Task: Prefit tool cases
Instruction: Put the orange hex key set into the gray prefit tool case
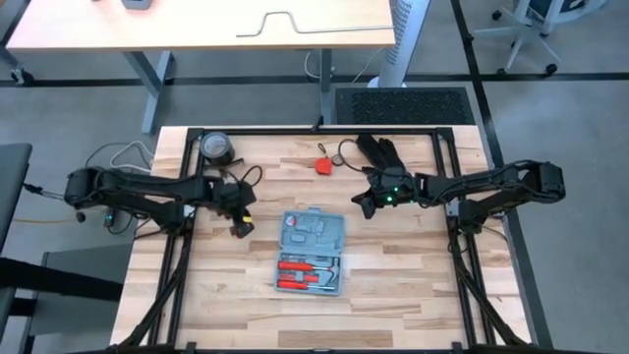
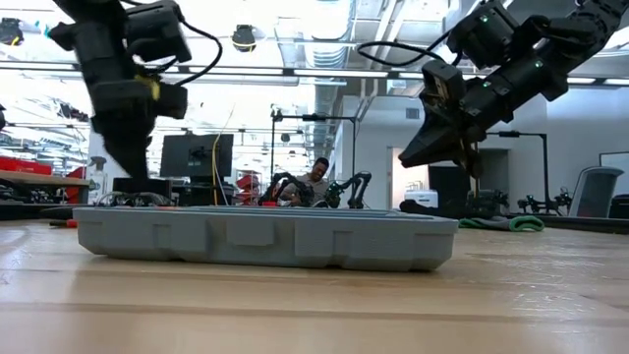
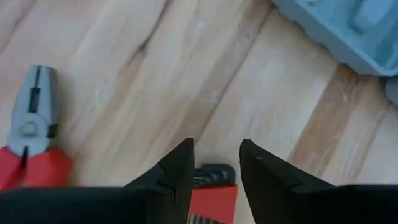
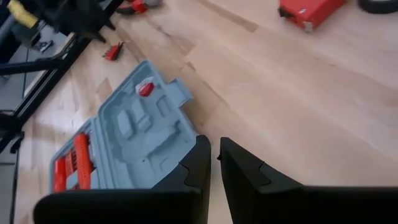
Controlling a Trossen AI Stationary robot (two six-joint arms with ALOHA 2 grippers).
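Your tool case (image 1: 312, 252) lies open and flat in the middle of the wooden table (image 1: 413, 285), and everything else is best placed from it. In the high view its two halves spread apart: the half nearer the arms' bases shows empty moulded grey recesses, and the other half holds red-handled tools (image 1: 308, 274). In the right wrist view you see the same case (image 4: 134, 134) with a small red piece sitting in one recess of the emptier half and the handle tab sticking out on its edge. From table height the case (image 2: 265, 236) reads as one long low grey slab resting flat on the wood.

Your left gripper (image 1: 240, 222) hangs just beside the case's left edge, above the table and not touching it. Its fingers (image 3: 177, 171) stand apart with a clear gap, holding nothing; directly under that gap lies a small red and black tool (image 3: 211, 193) on the wood. A pair of pliers (image 3: 28, 140) with red handles lies nearby, and a corner of the case (image 3: 348, 31) shows further off.

Your right gripper (image 1: 366, 204) hovers just off the case's upper right corner, lifted above the table. Its fingers (image 4: 198, 163) sit nearly together with only a thin slit between them, and nothing is in them.

Beyond the case you have a red object (image 1: 324, 165), a black glove (image 1: 378, 152) and a dark tape roll (image 1: 215, 147).
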